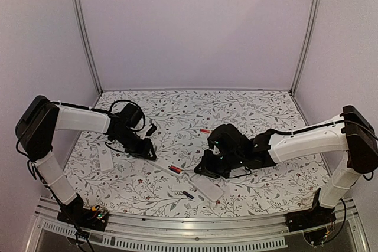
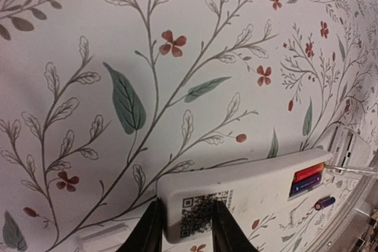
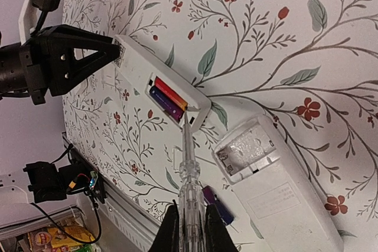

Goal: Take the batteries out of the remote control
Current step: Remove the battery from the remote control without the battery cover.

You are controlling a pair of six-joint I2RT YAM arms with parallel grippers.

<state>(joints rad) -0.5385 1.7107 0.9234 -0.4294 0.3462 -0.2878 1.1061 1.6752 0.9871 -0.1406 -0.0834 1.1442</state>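
Observation:
The white remote control [image 2: 248, 196] lies face down with its battery bay uncovered. Two batteries [image 3: 168, 98], one red-orange and one purple, lie side by side in the bay. My left gripper [image 2: 186, 228] is shut on the remote's end by the QR label, one finger at the very end and the other over the label. My right gripper [image 3: 190, 234] is shut on a clear stick tool [image 3: 188, 169], whose tip rests at the bay's end by the batteries. From above, the remote control [image 1: 171, 168] lies between the left gripper [image 1: 147, 150] and the right gripper [image 1: 202, 170].
A second white remote [image 3: 283, 205] with an empty bay lies just right of the tool. A loose purple battery [image 3: 215, 203] lies beside my right fingers. A red battery [image 1: 205, 130] lies further back, and a white cover [image 1: 106, 162] lies at the left.

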